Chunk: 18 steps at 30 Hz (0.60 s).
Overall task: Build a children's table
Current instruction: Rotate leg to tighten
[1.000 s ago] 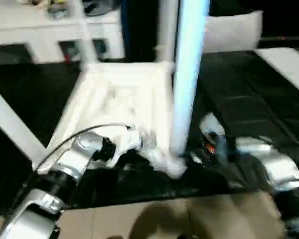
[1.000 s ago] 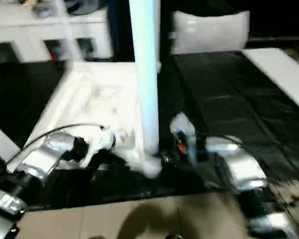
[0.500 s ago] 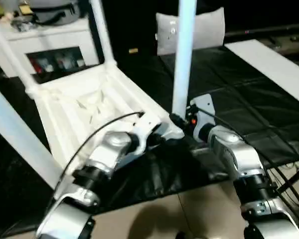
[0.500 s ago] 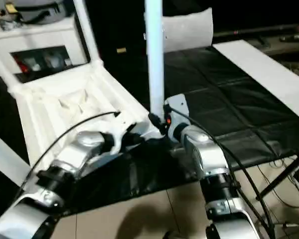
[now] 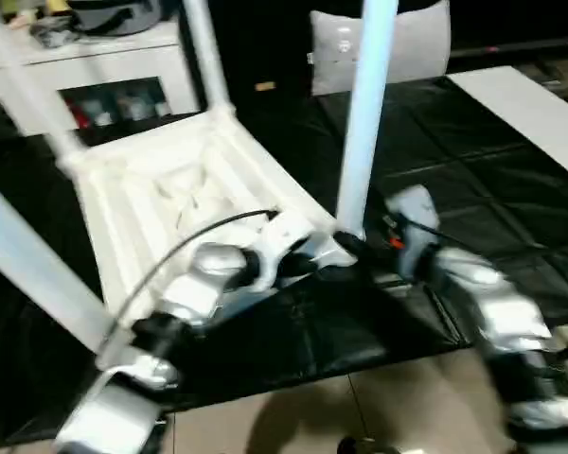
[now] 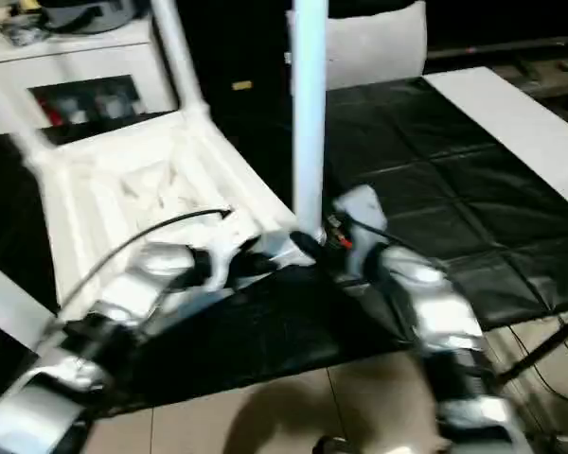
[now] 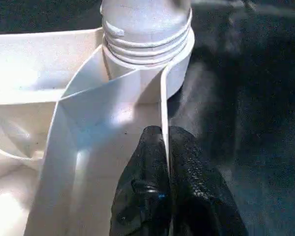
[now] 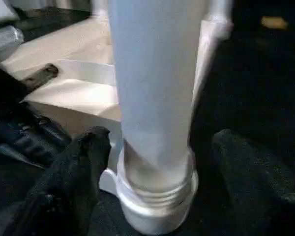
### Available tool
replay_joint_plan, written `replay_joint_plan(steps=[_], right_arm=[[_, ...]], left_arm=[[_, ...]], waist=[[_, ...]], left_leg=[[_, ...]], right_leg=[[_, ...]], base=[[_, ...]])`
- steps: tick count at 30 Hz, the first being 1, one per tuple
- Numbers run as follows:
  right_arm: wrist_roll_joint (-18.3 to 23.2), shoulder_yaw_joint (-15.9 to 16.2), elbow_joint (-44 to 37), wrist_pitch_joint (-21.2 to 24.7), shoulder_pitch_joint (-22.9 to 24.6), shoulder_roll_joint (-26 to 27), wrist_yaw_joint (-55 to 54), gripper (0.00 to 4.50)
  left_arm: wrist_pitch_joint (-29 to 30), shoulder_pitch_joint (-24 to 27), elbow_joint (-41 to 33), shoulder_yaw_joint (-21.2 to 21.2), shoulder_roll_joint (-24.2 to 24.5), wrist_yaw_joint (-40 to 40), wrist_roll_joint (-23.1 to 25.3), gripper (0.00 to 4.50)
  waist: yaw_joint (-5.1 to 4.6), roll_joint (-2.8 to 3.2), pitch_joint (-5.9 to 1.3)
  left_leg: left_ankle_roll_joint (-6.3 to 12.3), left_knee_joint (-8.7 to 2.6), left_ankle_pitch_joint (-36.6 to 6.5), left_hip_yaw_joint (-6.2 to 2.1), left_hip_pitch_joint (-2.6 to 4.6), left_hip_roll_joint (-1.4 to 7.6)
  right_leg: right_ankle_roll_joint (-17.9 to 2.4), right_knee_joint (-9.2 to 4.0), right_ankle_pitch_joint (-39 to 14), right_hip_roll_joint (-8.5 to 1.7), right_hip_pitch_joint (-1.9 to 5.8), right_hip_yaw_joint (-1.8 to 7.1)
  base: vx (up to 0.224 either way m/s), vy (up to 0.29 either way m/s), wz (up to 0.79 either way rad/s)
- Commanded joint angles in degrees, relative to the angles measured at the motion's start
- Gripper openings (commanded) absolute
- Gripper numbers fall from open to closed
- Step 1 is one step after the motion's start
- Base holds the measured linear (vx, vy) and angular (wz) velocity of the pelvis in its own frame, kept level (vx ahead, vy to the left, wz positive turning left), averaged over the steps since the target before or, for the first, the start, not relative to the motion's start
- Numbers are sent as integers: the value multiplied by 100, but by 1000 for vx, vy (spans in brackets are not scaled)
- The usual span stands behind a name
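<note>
Head views: table top (image 5: 170, 199) lies underside-up on the black-covered work surface (image 5: 473, 161), a leg (image 5: 364, 113) standing upright in its near corner socket (image 6: 298, 244). Left wrist view: left gripper (image 7: 165, 157) pinches the top's side rim between closed fingers, probably steadying it. Right wrist view: right gripper (image 8: 155, 162) straddles the leg's threaded base, fingers (image 8: 86, 162) spread clear, apparently between turns.

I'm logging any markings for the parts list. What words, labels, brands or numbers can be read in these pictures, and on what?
None can be read.
Small mark on the white pillow-like pack at the back: too blurred to read.
Coloured items behind the white cabinet's glass: too blurred.
Table top and legs: no print visible.
</note>
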Motion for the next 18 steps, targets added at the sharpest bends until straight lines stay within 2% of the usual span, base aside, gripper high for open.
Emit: replay_joint_plan(steps=[1,2,4,5,6,8,9,11,12,13,14,18], right_arm=[[82,75,-41,-160,-8,-88,373,390],[170,78,-1,-171,-27,-186,662,390],[313,203,-18,-156,-18,-434,1382,390],[338,234,-18,-150,-19,-482,1528,390],[371,298,-38,-110,-13,-560,1758,390],[435,405,-62,-7,-14,-670,2126,355],[467,450,-67,41,-18,-710,2275,355],[495,559,-76,63,-23,-765,2512,343],[501,630,-101,84,-19,-785,2623,318],[503,658,-111,93,-17,-793,2667,318],[481,752,-101,105,-36,-777,2799,312],[432,884,-3,75,-119,-660,2943,270]], left_arm=[[-305,5,-55,-138,100,-452,-32,0],[-427,18,-28,-180,165,-692,-58,0],[-769,55,-35,-377,389,-1295,-53,0],[-860,56,-29,-427,441,-1430,-42,0],[-968,47,-16,-492,525,-1621,-23,0],[-1135,19,14,-568,637,-1937,-18,0],[-1210,4,29,-592,676,-2074,-24,0],[-1301,-50,61,-636,726,-2299,-38,0],[-1346,-83,69,-671,749,-2424,-42,0],[-1364,-96,71,-685,757,-2473,-43,0],[-1494,-159,106,-732,773,-2647,-33,0],[-1647,-278,177,-813,739,-2885,-25,0]], waist=[[28,-172,-421],[52,-181,-416],[89,-173,-421],[126,-176,-430],[158,-180,-429],[221,-170,-443],[278,-187,-450],[349,-182,-459],[389,-184,-468],[403,-190,-465],[448,-223,-474],[520,-230,-456]], left_leg=[[688,-369,-889,23,-56,148],[639,-377,-990,32,1,168],[623,-385,-1051,24,-10,175],[672,-392,-1050,16,-15,190],[682,-400,-1013,24,8,214],[705,-398,-861,24,4,228],[743,-396,-761,29,-7,231],[742,-395,-682,49,17,248],[736,-394,-617,49,20,264],[736,-398,-602,52,17,268],[728,-389,-542,65,12,262],[607,-399,-667,94,27,251]], right_leg=[[-139,-437,-2506,-307,448,327],[-158,-462,-2566,-309,402,340],[-188,-441,-2551,-315,423,343],[-209,-423,-2457,-317,433,361],[-278,-403,-2362,-320,402,385],[-377,-363,-2159,-323,410,405],[-417,-336,-2049,-319,421,414],[-479,-322,-1968,-328,403,431],[-520,-297,-1881,-337,402,443],[-538,-292,-1862,-332,401,445],[-556,-272,-1836,-343,399,456],[-487,-310,-2134,-348,387,459]], base=[[0,0,0],[0,0,0],[0,0,0],[0,0,0],[0,0,0],[0,0,0],[0,0,0],[0,0,0],[0,0,0],[0,0,0],[0,0,0],[0,0,0]])
